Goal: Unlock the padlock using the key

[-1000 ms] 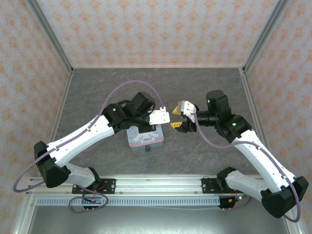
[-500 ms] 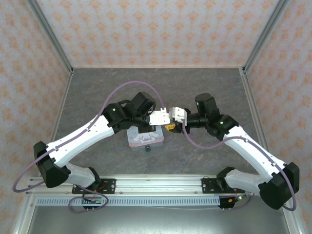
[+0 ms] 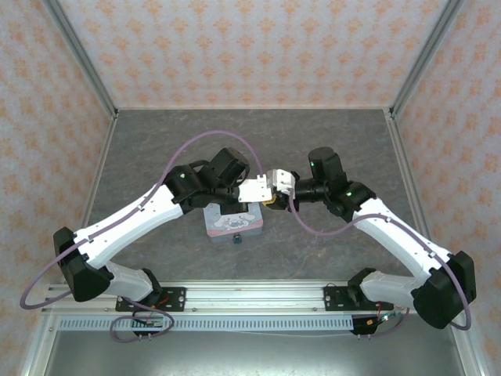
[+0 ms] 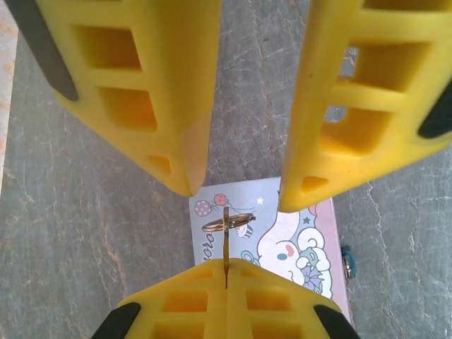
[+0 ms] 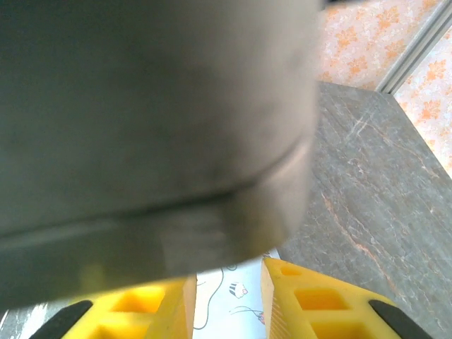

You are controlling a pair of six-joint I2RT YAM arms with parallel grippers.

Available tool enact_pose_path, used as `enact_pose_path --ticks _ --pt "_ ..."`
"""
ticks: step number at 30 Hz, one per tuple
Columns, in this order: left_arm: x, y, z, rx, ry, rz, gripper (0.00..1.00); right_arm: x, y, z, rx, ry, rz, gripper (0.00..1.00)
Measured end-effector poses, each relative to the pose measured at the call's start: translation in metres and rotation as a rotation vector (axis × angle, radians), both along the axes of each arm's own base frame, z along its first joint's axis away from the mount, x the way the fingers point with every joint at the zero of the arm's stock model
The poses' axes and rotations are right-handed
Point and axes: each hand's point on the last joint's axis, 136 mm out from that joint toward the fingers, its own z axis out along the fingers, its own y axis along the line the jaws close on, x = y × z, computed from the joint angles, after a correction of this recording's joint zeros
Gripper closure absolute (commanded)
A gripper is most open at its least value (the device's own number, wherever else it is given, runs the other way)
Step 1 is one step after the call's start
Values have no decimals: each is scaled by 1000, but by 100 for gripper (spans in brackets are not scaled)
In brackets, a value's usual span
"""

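In the left wrist view, my left gripper (image 4: 226, 267) is shut on a thin brass key (image 4: 226, 240), whose ring (image 4: 228, 223) sticks out past the fingertips. My right gripper (image 4: 236, 198) faces it, open; its yellow fingers (image 4: 176, 106) straddle the line of the key, tips just short of the ring. Seen from above, the two grippers (image 3: 258, 190) (image 3: 272, 200) meet over the tin. The tiny teal padlock (image 3: 236, 240) (image 4: 346, 261) hangs at the tin's near edge, untouched. In the right wrist view my open right gripper (image 5: 227, 304) shows the tin between its fingers.
The pale blue-and-pink cartoon tin (image 3: 232, 222) (image 4: 282, 247) lies on the grey stone-patterned table (image 3: 329, 141), under both grippers. A blurred grey bulk of the left gripper's body (image 5: 141, 120) blocks most of the right wrist view. Patterned walls enclose the table on three sides.
My right arm has swung left, bringing its open gripper up to the left gripper over the tin. The left arm, the key and the padlock have stayed put.
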Motion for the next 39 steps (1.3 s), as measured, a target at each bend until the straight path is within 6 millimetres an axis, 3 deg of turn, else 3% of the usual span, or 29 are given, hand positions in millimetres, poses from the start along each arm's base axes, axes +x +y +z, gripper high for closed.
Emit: enact_pose_path --ticks 17,24,31,36,37,39 --pt "-3 2 5 -23 -15 -4 100 3 10 9 87 6 -9 72" --pt "-4 2 6 -26 -18 -5 100 3 10 9 87 7 -6 80" --pt "-4 3 6 -24 -18 -3 100 -1 10 6 78 19 7 99" --pt "-4 3 4 -22 -15 -3 100 -2 9 4 71 23 12 100" --pt "-4 3 4 -22 -15 -4 96 -2 9 4 71 23 12 100" --pt "-4 4 5 -24 -16 -2 79 -2 9 4 73 29 9 100"
